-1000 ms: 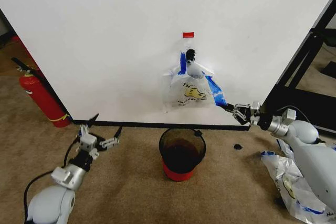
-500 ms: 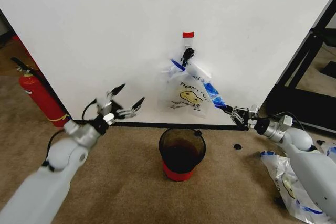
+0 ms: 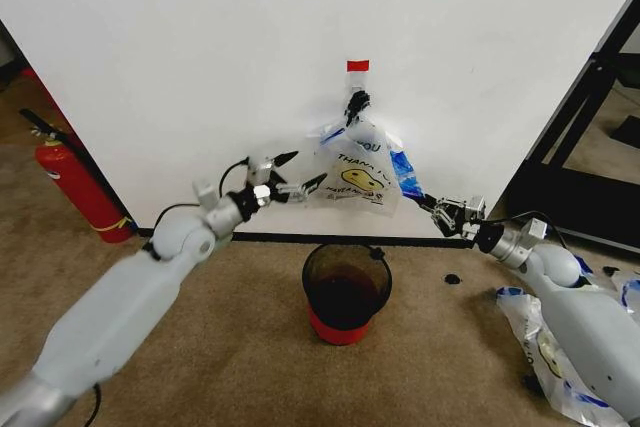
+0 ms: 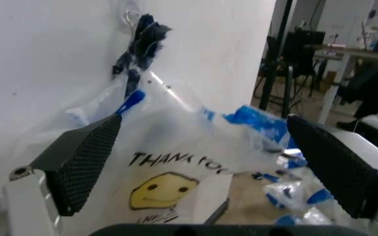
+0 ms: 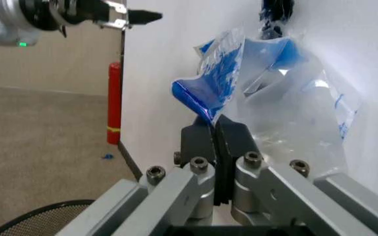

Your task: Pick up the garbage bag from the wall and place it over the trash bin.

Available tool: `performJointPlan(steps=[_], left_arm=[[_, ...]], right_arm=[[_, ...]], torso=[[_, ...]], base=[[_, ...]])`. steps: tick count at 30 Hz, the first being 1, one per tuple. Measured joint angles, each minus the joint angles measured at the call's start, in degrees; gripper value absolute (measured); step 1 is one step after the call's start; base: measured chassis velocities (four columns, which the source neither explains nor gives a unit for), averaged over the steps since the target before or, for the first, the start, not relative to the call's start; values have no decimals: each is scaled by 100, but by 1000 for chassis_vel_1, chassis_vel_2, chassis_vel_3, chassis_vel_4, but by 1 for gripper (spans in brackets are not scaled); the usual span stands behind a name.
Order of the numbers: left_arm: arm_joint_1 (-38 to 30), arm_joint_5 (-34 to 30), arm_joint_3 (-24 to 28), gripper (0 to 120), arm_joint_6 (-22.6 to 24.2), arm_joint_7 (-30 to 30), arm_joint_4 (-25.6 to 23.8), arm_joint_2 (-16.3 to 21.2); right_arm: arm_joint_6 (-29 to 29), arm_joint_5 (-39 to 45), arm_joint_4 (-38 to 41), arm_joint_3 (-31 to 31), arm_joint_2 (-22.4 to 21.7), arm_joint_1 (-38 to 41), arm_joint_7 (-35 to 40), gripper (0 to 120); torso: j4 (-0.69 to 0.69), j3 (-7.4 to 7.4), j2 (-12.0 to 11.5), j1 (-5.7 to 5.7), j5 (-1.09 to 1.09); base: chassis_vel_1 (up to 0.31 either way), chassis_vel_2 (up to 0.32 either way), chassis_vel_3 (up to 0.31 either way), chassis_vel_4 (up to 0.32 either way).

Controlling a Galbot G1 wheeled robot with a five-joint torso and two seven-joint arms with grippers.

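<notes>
The garbage bag (image 3: 358,175) is hung on the wall, its blue handle pinched by the closed right gripper (image 3: 446,217). The wide-open left gripper (image 3: 297,174) is moving in toward its opposite edge.

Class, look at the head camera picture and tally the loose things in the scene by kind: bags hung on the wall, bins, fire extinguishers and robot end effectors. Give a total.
Garbage bag hung on the wall: 1
Trash bin: 1
Fire extinguisher: 1
End effectors: 2, left end effector and right end effector
Total: 5
</notes>
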Motion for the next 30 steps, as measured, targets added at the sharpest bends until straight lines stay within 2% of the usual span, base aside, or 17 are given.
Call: performJointPlan(steps=[3,7,9,11,13,16,17,20,23,25,26,30], left_arm=[[-121,-211,43,100,258,-137,-29,-57],[-248,-641,52,100,1126,-892,-321,-328],[-263,-650,62,100,1535,-1578,-525,-444],[-267,-651,68,100,1637,-1767,-579,-476],[-289,-719,138,100,2074,-2766,-893,-662],[-372,-767,265,100,2351,-3926,-1170,-899],[-372,-767,265,100,2351,-3926,-1170,-899],[-571,-904,443,100,2477,-4954,-1327,-1151],[-761,-1349,686,100,2447,-5961,-1419,-1304],[-862,-1636,971,100,2217,-6597,-1416,-1380],[-862,-1636,971,100,2217,-6597,-1416,-1380],[-964,-2197,1359,98,1649,-7444,-1349,-1581]], right_arm=[[1,-4,9,31,-8,-18,0,0],[22,-12,9,86,-6,-38,-1,0],[30,-14,17,90,-9,-43,-10,0],[31,-15,31,92,-16,-50,-13,0],[34,-16,97,108,-45,-86,-20,0],[39,-16,197,122,-75,-139,-20,0],[39,-16,197,122,-75,-139,-20,0],[43,-32,270,123,-72,-183,-20,0],[64,-79,281,103,-35,-197,-21,0],[78,-106,281,84,-12,-195,-23,0],[78,-106,281,84,-12,-195,-23,0],[87,-151,279,49,28,-152,-30,0]], torso=[[-1,-1,0,0,-2],[-1,-1,0,0,-1],[0,0,0,0,-1],[0,0,0,0,0],[0,0,0,0,-2],[-1,-1,0,-1,-1],[-1,-1,0,-1,-1],[-1,-1,0,0,-1],[-1,-1,0,-1,0],[0,-1,0,-1,-1],[0,-1,0,-1,-1],[-1,-1,0,-1,-2]], base=[[0,0,0,0],[0,0,0,0],[0,0,0,0],[0,0,0,0],[0,0,0,0],[0,0,0,0],[0,0,0,0],[0,0,0,0],[0,0,0,0],[0,0,0,0],[0,0,0,0],[0,0,0,0]])
